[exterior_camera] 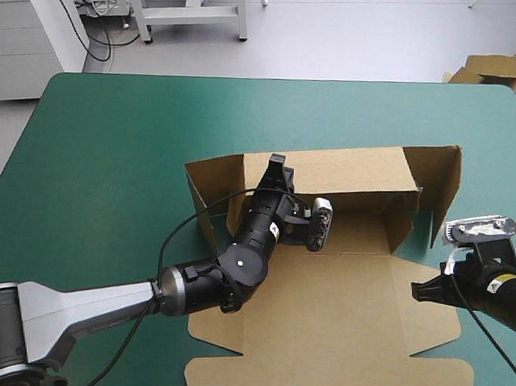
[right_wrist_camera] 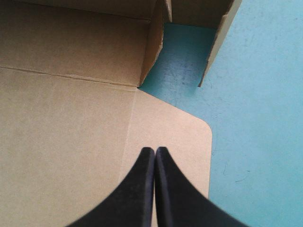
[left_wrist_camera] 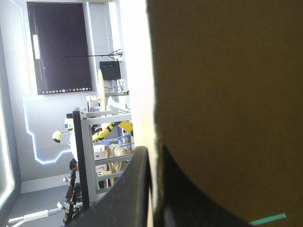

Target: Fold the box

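Observation:
The brown box [exterior_camera: 347, 319] lies in the middle of the table with its lid flat toward the near edge. Its back wall [exterior_camera: 354, 168], left wall and right-end flaps [exterior_camera: 445, 181] stand raised. My left gripper [exterior_camera: 277, 163] reaches to the top of the back wall near its left corner. In the left wrist view its fingers [left_wrist_camera: 152, 149] are all but shut, with the pale edge of the board [left_wrist_camera: 227, 94] between them. My right gripper [exterior_camera: 416, 290] hovers shut and holding nothing over the lid's rounded side flap [right_wrist_camera: 180, 137], at the box's right edge [right_wrist_camera: 71, 118].
The teal-green cover [exterior_camera: 114, 134] lies bare left of the box and along the far side. A strip of it [right_wrist_camera: 255, 118] shows beside the right gripper. More brown board [exterior_camera: 490, 67] sits beyond the table's far right corner.

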